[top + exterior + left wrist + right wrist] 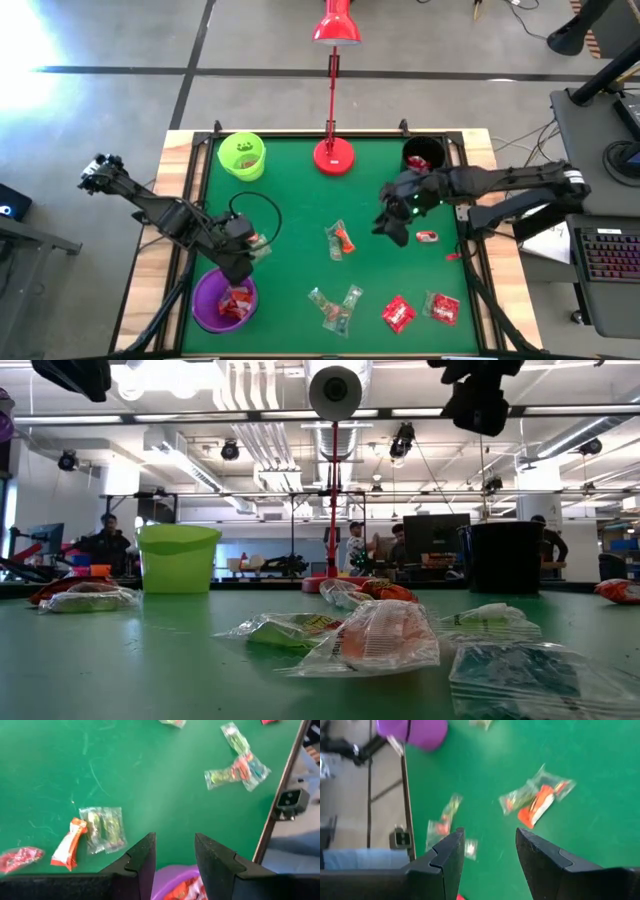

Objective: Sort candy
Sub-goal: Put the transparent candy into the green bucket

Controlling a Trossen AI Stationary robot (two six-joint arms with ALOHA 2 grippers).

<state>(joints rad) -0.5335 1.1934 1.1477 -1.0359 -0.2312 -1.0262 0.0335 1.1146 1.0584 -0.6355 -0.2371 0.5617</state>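
**Left tool over the purple cup, right tool above the loose sweets**

The left tool (174,862) hangs with its fingers parted and nothing between them, directly over the purple cup (222,302), which already holds red-wrapped candy (238,303); that position suits a drop into the cup. Just ahead of it on the green tabletop (290,250) lie a clear greenish sweet (103,828) and an orange one (68,851) side by side, with more greenish ones (239,764) farther off.

The right tool (489,855) is also open and empty, raised above the tabletop. An orange-and-clear pair (536,799) lies ahead of it, and a small red sweet (427,237) sits just beside it. The black cup (423,153) stands close behind this tool
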